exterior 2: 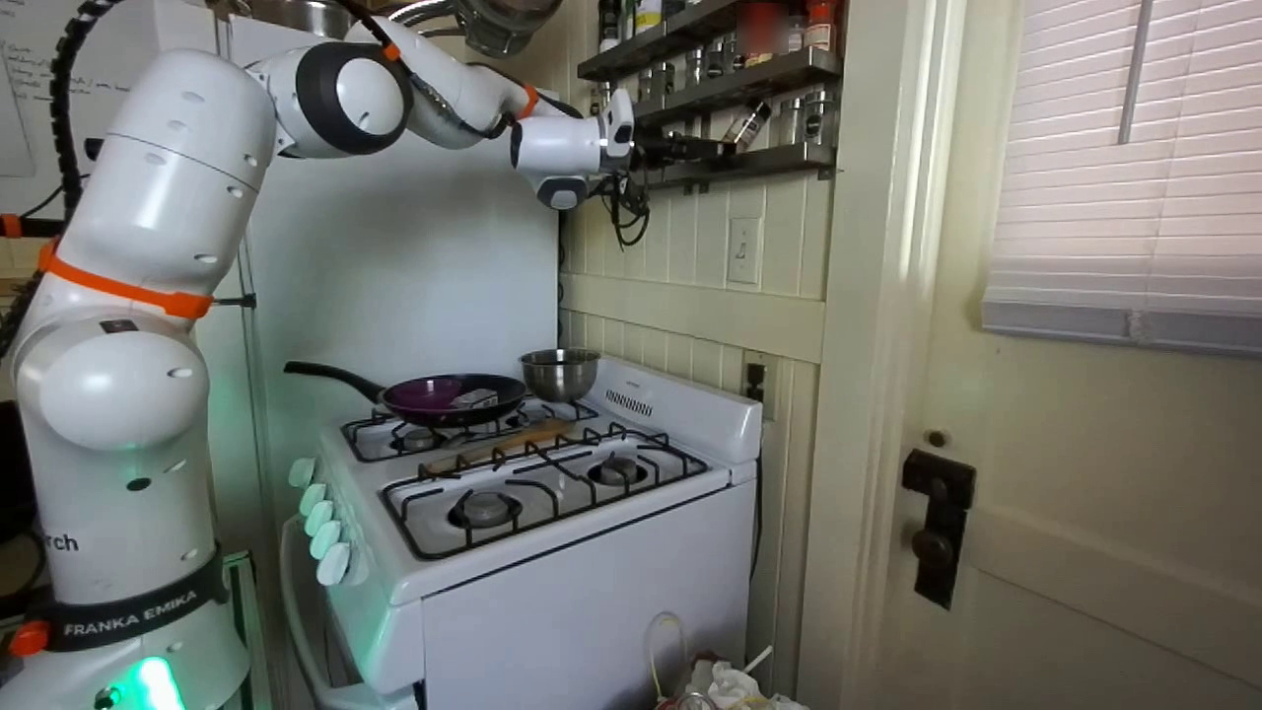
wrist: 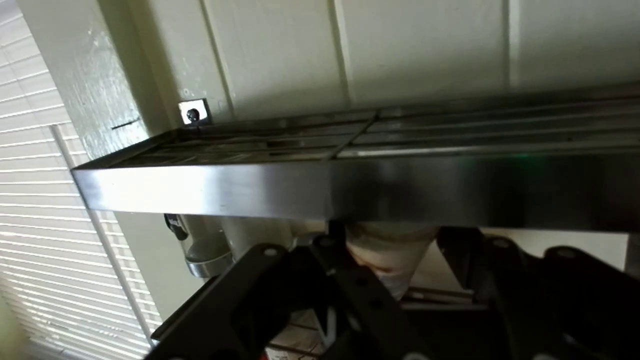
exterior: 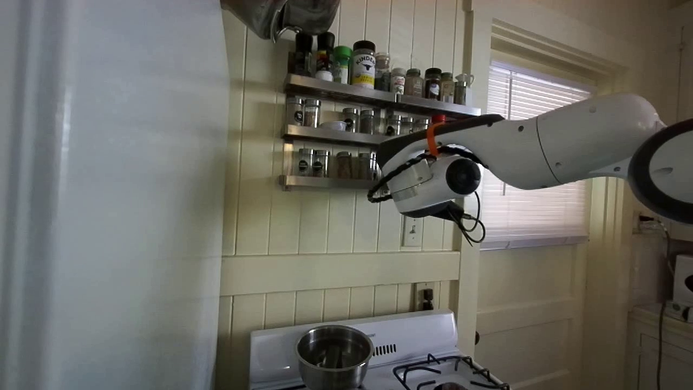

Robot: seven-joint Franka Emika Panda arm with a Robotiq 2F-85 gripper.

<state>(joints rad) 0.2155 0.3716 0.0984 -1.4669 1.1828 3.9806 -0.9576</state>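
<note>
You are holding the gripper (wrist: 395, 245) just above the lowest shelf (wrist: 210, 187) and beneath the middle shelf (exterior 2: 779, 74), and it is clasping a spice jar (exterior 2: 748, 125) at its tips. The grasp is looking complete, as far as can be judged. What is remaining is the jar's placement: it is neither standing upright nor sitting well away from the shelving, and nothing here is settling whether it is going in or coming out.

The jar is leaning rather than standing. In an exterior view its long axis is slanting, the lower end lying close by the gripper's tips and the upper end pointing up and away from the wrist. You are not getting a clear look at which end is carrying the lid. The shelf's front edge is hiding the base in the wrist view, so you cannot be sure whether it is touching.

On the window side of the gripper, upright glass jars (exterior 2: 816, 116) are standing near; on its opposite side, more spice containers (exterior: 320, 163) are lining the same shelf. The stove (exterior 2: 601, 562) is sitting well below.
</note>
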